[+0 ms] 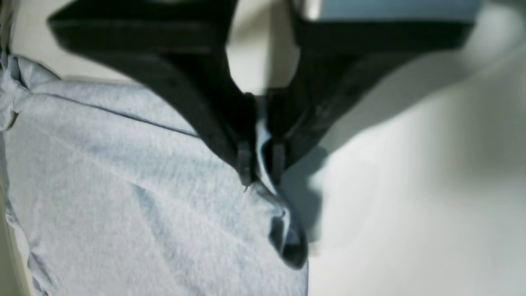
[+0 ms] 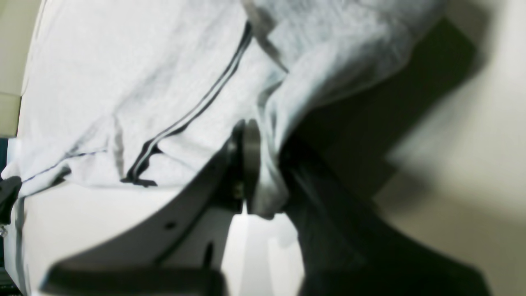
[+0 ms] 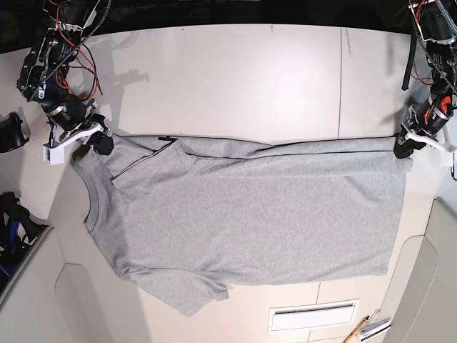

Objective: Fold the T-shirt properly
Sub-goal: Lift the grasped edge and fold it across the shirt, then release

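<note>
Base view shows the heather-grey short-sleeved cotton T-shirt [image 3: 243, 214] spread across the white table [image 3: 235, 78], its far edge folded toward the near side. At the view's left, the right gripper [image 3: 102, 143] pinches the shoulder corner. At the view's right, the left gripper [image 3: 402, 148] is clamped on the hem corner.

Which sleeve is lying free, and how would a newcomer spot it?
Start at the white table, where the grey T-shirt lies sideways, stretched between two grippers. Find the neck hole at the picture's left. The free sleeve sticks out along the near edge; the far sleeve is folded in.
</note>
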You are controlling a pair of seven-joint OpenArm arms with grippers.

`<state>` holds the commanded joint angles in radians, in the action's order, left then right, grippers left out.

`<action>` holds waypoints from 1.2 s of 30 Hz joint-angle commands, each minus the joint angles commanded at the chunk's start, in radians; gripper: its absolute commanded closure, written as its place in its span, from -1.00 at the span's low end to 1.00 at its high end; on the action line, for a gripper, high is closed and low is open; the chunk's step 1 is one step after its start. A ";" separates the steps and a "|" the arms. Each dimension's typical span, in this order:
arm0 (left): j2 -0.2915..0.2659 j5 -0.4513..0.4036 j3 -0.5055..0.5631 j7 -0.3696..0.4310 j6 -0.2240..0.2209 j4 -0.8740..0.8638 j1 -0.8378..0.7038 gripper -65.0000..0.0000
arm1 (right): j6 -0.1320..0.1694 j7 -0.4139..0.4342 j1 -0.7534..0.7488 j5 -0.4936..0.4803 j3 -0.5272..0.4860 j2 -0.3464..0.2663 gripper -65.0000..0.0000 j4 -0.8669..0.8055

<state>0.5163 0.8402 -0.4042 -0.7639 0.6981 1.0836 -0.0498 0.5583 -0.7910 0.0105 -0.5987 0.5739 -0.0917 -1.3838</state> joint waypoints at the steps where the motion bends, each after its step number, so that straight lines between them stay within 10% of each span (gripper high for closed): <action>1: 0.001 0.000 0.000 -0.013 0.000 0.000 0.003 1.00 | 0.000 -0.018 0.000 -0.003 0.000 0.000 1.00 -0.001; 8: 0.065 0.069 -0.017 -0.161 0.000 0.053 -0.010 1.00 | 0.023 -0.181 -0.022 -0.089 0.030 -0.016 1.00 -0.060; 20: 0.154 0.229 -0.023 -0.325 0.000 0.084 -0.110 1.00 | 0.027 -0.213 -0.218 -0.167 0.042 -0.105 1.00 -0.198; 36: 0.146 0.264 -0.128 -0.353 0.000 0.385 -0.507 1.00 | 0.033 -0.274 -0.391 -0.239 0.086 -0.214 1.00 -0.220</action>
<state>0.6621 1.1046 -0.5320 -1.1172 0.6981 1.4681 -0.5571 0.5915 -1.0645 -0.3805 -0.8379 0.6598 -0.3054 -1.6039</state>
